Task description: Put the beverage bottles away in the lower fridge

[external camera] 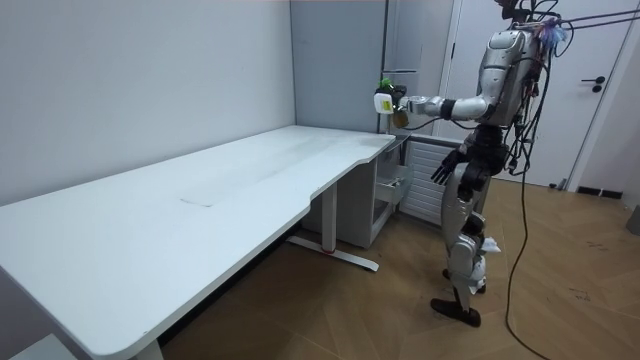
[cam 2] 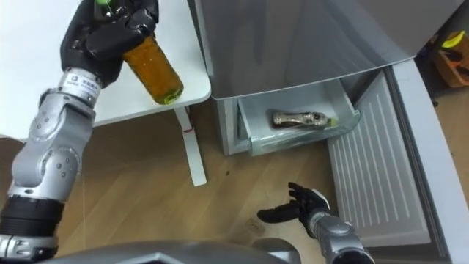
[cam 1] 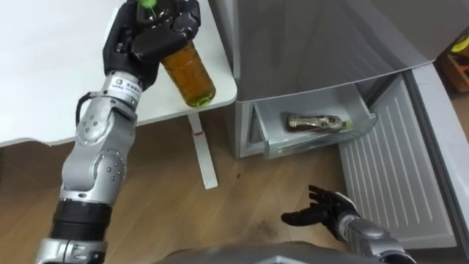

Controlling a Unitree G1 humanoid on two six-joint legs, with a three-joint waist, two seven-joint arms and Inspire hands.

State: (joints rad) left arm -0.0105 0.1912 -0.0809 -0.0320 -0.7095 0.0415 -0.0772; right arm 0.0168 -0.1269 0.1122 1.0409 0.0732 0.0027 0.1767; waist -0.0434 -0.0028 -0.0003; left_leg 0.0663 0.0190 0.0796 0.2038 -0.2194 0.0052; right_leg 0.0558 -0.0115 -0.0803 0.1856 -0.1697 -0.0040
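Observation:
My left hand (cam 1: 150, 33) is shut on a bottle of amber drink (cam 1: 189, 73) with a green cap, held tilted above the corner of the white table (cam 1: 44, 73). A second, brownish bottle (cam 1: 315, 122) lies on its side in the fridge's pulled-out lower drawer (cam 1: 293, 149). Down by the floor in front of that drawer hangs my right hand (cam 1: 322, 209), open, its fingers relaxed and holding nothing. In the room view I stand beside the fridge at the table's far end, with the left hand (external camera: 408, 103) raised forward and the bottle (external camera: 385, 100) in it.
The grey fridge (cam 1: 308, 44) stands right of the table, its lower door (cam 1: 396, 169) swung wide open toward me on the right. A white table leg (cam 1: 204, 154) stands on the wooden floor (cam 1: 242, 198) between table and fridge.

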